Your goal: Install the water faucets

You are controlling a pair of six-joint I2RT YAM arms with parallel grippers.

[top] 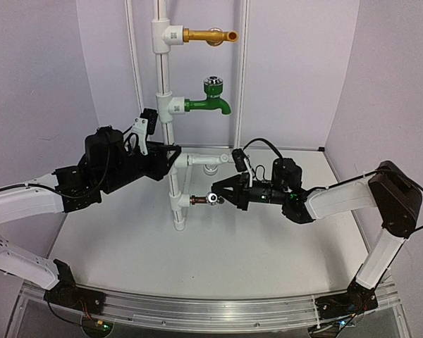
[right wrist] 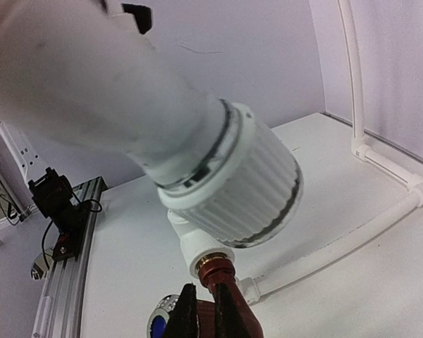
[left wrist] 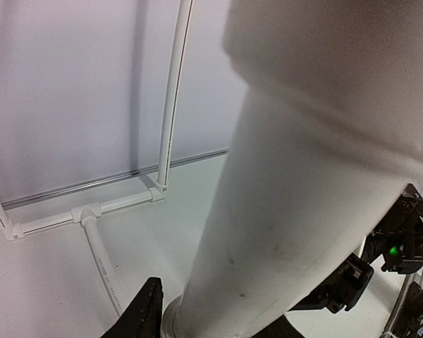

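Note:
The small dark brown faucet sticks out to the right from the lowest white tee of the upright white pipe. Its silver knob faces the camera. My right gripper is close to it. In the right wrist view the faucet has its threaded end at the tee's brass mouth, my two black fingertips are in front of its body, and the blue-centred knob shows at the lower left. My left gripper is shut on the upright pipe above the tee, with one black finger showing.
A long gold faucet and a green faucet with a silver knob sit higher on the same pipe. A horizontal white pipe branch runs behind the right gripper. Thin white pipes lie along the back wall. An aluminium rail borders the near edge.

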